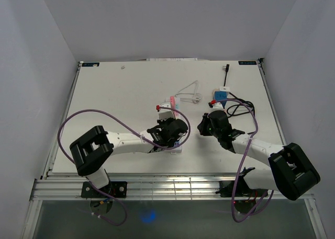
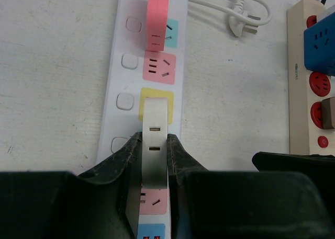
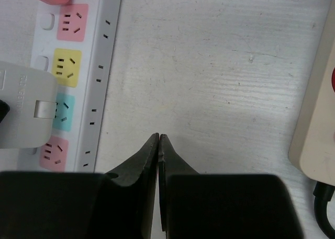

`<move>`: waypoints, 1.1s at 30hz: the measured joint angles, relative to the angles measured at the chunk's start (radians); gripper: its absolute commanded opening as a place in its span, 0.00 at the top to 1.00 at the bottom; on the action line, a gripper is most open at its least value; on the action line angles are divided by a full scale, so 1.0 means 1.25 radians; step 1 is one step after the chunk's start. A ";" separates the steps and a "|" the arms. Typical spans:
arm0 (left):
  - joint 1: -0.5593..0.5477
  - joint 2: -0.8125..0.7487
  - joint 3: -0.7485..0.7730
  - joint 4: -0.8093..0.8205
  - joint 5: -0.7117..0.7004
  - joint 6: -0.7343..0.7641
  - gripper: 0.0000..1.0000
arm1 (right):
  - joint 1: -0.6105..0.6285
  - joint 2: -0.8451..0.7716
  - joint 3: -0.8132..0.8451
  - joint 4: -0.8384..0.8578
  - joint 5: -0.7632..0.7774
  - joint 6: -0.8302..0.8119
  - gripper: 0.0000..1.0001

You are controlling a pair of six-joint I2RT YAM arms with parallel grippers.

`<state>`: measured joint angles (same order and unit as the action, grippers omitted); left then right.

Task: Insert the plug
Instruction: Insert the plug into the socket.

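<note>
Two strips on tabletop (image 2: 52, 92), white strip (image 2: 118, 79) and beige strip (image 2: 298, 118); left fingers (image 2: 125, 166) clamp one white plug (image 2: 155, 145); right fingers (image 3: 141, 160) together.

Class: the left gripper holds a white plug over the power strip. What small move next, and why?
Probably press straight down: the left gripper grips the white plug over the power strip, beside its yellow socket; whether it is seated is unclear.

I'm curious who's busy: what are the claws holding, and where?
Left gripper pinches the white plug adapter by its two sides, near its rear. Right gripper is shut, holding nothing.
</note>
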<state>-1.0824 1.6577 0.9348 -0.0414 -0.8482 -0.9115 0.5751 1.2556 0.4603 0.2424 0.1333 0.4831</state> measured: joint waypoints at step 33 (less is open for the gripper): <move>0.038 -0.179 -0.294 0.240 0.033 -0.150 1.00 | 0.000 -0.011 -0.022 0.055 -0.067 -0.008 0.92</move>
<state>-1.0355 1.4338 0.5674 0.2584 -0.8066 -1.0996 0.5751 1.2419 0.4332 0.3111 0.0494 0.4728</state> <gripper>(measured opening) 0.300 0.078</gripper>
